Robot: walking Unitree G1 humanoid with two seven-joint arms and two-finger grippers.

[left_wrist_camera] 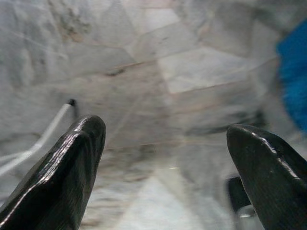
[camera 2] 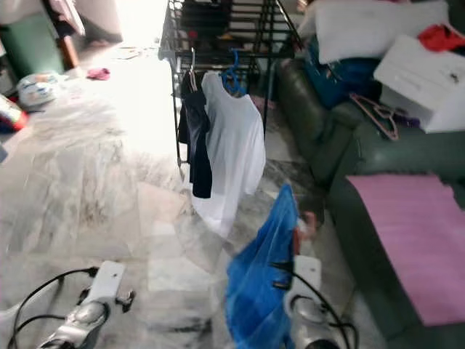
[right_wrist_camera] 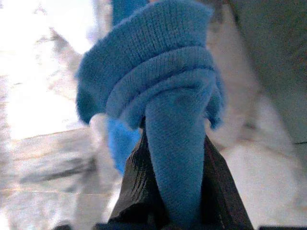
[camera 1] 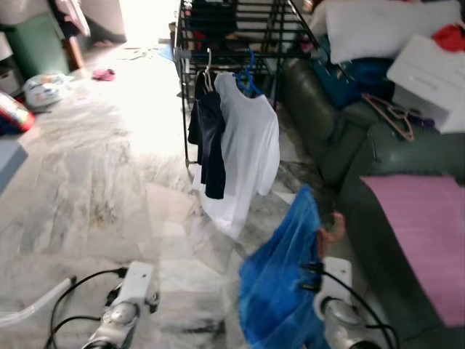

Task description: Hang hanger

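Blue garment carried toward the drying rack, hanging not yet done.

Eye views: the right tool holds up a blue garment, with a pinkish tip, likely its hanger, showing at the cloth's edge; the drying rack stands ahead, a white shirt and a dark garment already hung on its rail, and the left tool hangs low over the marble floor. Left wrist view: its fingers spread wide, holding nothing. Right wrist view: the fingers are closed tight on bunched blue knit. To do this well, I judge the robot should step closer, lift the hook above the rail's free stretch beside the white shirt, and lower it squarely.
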